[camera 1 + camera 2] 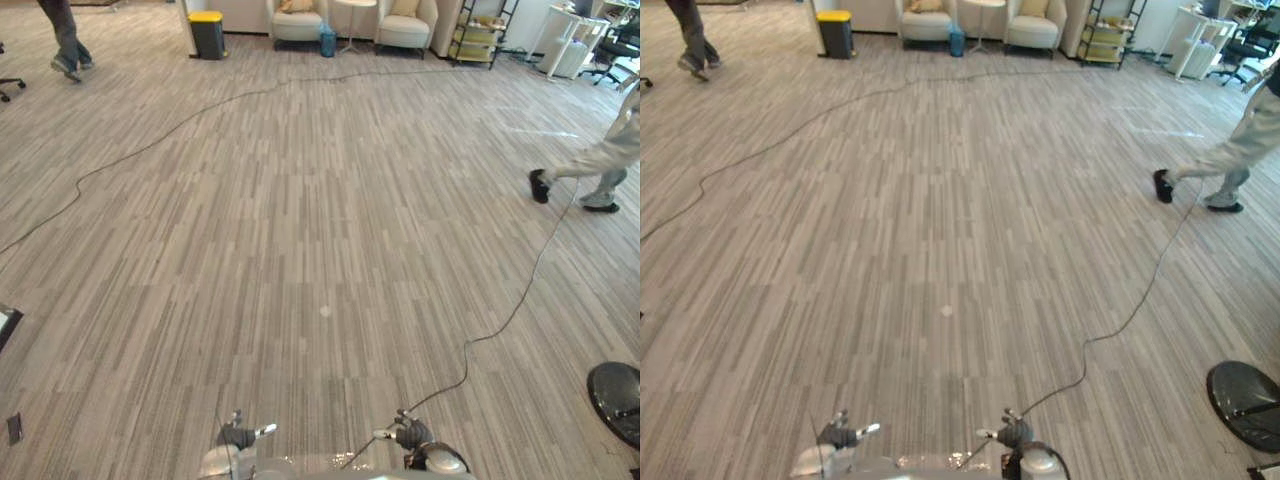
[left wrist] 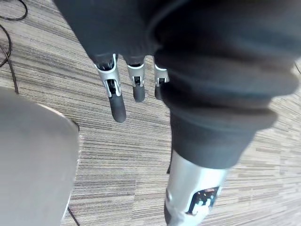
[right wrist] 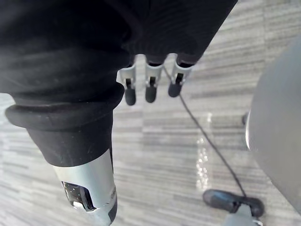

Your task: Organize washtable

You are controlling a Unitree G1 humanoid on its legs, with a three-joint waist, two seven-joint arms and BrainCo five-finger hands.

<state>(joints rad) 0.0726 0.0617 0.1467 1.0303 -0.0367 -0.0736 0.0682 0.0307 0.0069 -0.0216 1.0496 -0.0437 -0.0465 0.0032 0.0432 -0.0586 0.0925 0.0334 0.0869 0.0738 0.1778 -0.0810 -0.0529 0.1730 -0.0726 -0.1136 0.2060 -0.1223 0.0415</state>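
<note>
Standing on open grey striped carpet floor (image 1: 320,200). My left hand (image 2: 116,101) hangs at my side over bare carpet, fingers straight and relaxed, grasping nothing. My right hand (image 3: 150,89) is the same: fingers loose and pointing down at the carpet, nothing in them. Where the washtable stands relative to either hand I cannot tell. Far across the floor, along the back wall: a black bin with a yellow lid (image 1: 207,33), then two beige armchairs (image 1: 298,22) (image 1: 405,25) with a small round white side table (image 1: 352,20) between them and a small blue container (image 1: 328,40) on the floor just beside the left chair. A black wire shelf rack (image 1: 478,35) stands to the right of the chairs. One person in dark trousers (image 1: 65,40) at far left. Another person in pale trousers and dark shoes (image 1: 600,165) mid-stride at the right edge. A dark round disc (image 1: 615,400) lies on the carpet near my right side.
</note>
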